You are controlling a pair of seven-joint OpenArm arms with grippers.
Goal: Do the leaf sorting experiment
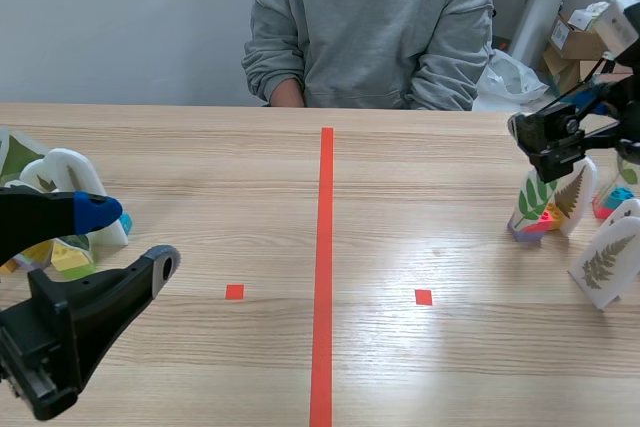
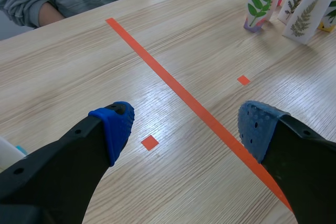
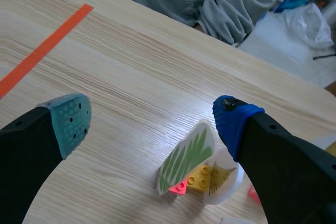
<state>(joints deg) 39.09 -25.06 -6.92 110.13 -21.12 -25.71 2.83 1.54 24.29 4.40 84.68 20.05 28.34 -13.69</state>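
**L jaws** – apart, nothing betw. them. Blue pads [image 2: 116, 127] hang over bare table [image 1: 200, 177], near-left side. Small red square [image 2: 149, 142] shows on the wood betw. the fingers. Red line [image 2: 178, 93] passes under one finger.

**R jaws** – apart, nothing held. One teal pad [image 3: 72, 120], one blue. They hang above the right card group, not touching it.

**Right group**, far-right of table:
- green-leaf card [image 3: 186, 161]: white, rounded top, leaning. Below R jaws, nearer the blue pad.
- fern card [image 3: 224, 182]: leans toward it from the other side. Pink & yellow bricks [image 3: 202, 180] sit betw. the two at the foot.
- 2nd fern card [image 1: 605, 262]: stands just beside those, closer to robot.
- further card [image 1: 628, 175]: at table edge, by blue & pink bricks, mostly hidden.

**Left group** [image 1: 68, 172]: white cards w/ leaf prints, yellow & blue bricks at foot. Partly behind L arm [image 1: 60, 332]; count unclear.

**Person** [image 1: 370, 27]: grey sweatshirt, seated across table, arms at far edge.
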